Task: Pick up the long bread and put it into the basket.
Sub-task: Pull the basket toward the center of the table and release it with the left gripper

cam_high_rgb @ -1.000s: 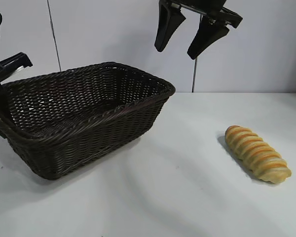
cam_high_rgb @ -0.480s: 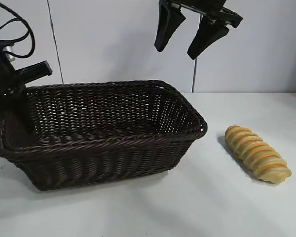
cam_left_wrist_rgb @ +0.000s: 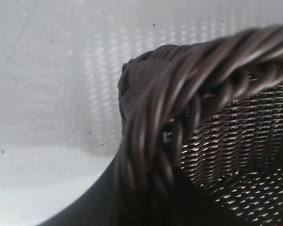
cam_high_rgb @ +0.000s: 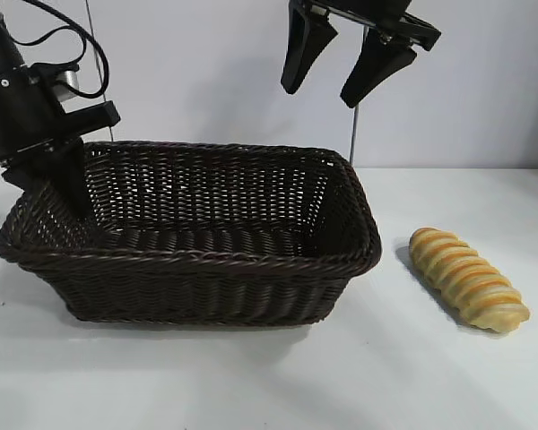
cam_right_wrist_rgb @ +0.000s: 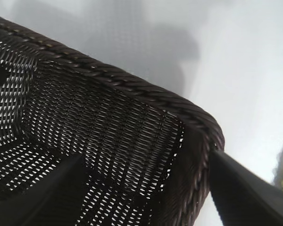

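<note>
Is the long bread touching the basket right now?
Apart. The exterior view shows the long bread lying on the white table, with a clear strip of bare tabletop between it and the basket.

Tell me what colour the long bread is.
Golden yellow with orange-brown stripes; the long bread shows best in the exterior view.

level front view, wrist close-ups, shared basket [cam_high_rgb: 206,260]

One dark brown woven wicker basket [cam_high_rgb: 197,269] sits left of centre. One golden-yellow ridged long bread [cam_high_rgb: 467,278] lies lower right
</note>
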